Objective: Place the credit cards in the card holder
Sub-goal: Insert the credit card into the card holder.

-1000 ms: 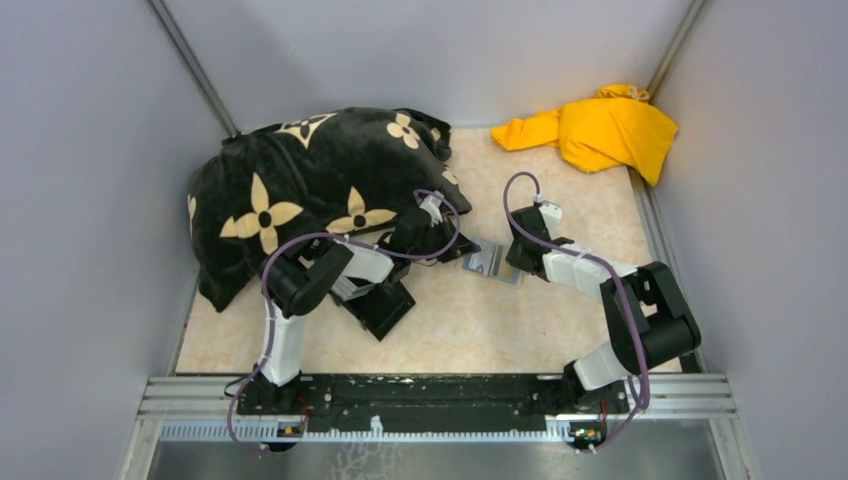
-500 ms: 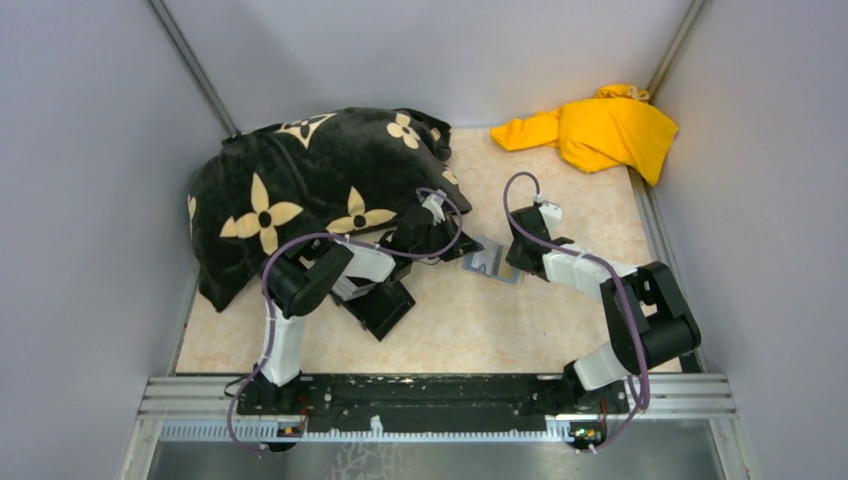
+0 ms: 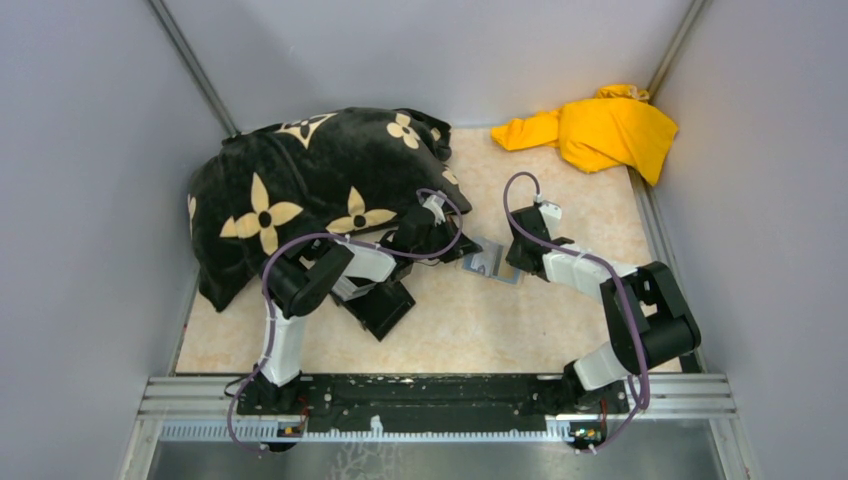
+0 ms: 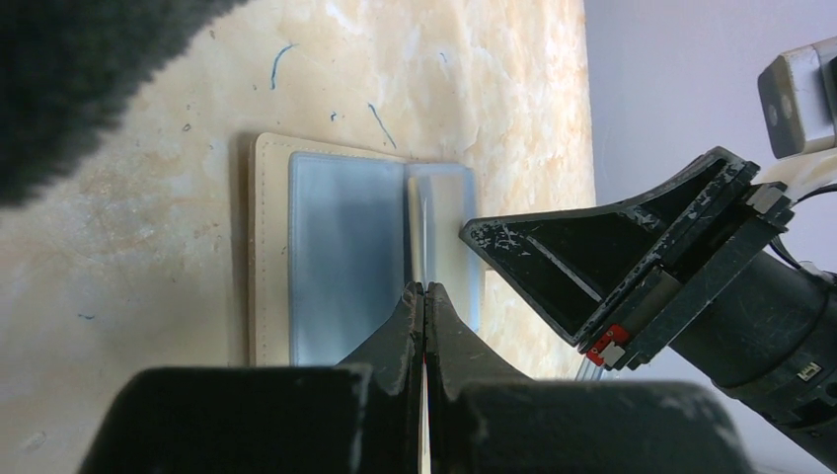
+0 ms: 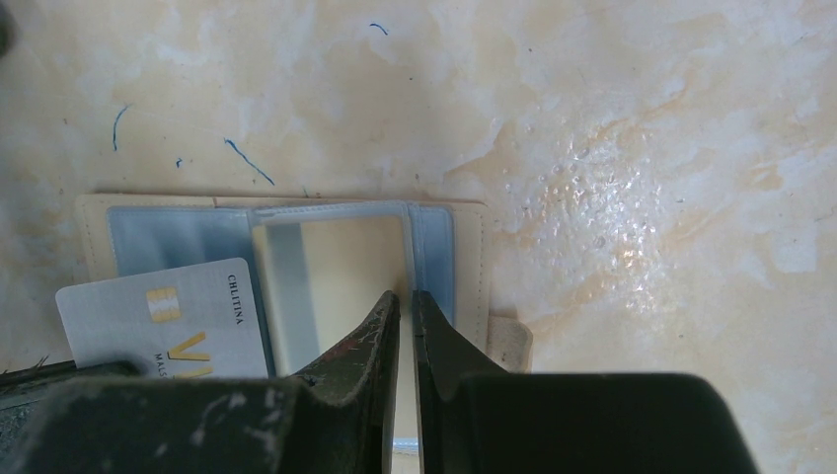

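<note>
Overhead, we are looking at a mottled cream, marble-patterned desk point(image 3: 560, 210) where the card holder point(image 3: 492, 263) is lying unfolded between both arms. The left end effector point(image 3: 455, 252) and the right end effector point(image 3: 516, 262) are meeting over it. A plush black pillow point(image 3: 300, 180) with tan flowers is sitting at far left, and a crumpled yellow cloth point(image 3: 600, 130) at far right.

Through the left wrist, we are seeing the holder's tan stitched border and smooth pale blue pockets. Our left end effector is pinching a thin light blue card point(image 4: 422, 237), seen edge-on as a fine line over the holder.

Through the right wrist, our right end effector's fingers point(image 5: 380, 321) are sitting closed to a slit on the edge of the holder's clear window flap. The card's flat, rounded-corner face, bearing a gold chip, is overlapping the pale blue pocket at that view's left.
</note>
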`<state>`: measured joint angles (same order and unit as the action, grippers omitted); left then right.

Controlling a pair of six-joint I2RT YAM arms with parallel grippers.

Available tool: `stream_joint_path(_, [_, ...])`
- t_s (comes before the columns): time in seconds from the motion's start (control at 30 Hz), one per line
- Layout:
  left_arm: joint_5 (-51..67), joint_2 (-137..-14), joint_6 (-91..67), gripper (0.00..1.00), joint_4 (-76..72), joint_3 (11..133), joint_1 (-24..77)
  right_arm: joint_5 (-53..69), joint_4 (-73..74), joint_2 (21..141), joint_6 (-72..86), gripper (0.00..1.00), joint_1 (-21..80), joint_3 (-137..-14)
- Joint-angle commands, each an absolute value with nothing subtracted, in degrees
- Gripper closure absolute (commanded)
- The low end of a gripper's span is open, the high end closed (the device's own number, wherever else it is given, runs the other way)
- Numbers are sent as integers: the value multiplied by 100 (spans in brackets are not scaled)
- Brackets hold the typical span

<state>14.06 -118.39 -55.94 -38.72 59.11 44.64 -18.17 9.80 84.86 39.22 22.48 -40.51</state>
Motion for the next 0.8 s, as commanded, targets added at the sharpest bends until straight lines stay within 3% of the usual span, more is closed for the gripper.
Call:
stream_joint_path(0.0, [1290,-11887,-5551,100,-3754,6078,4490,-1673,1089,8552,3949,90,2303,-3946])
stream_joint_path(0.77, [1349,-12008,-5551,100,-3631,6212,4495,-1649,1037,8561,3962,90,2303,-3911])
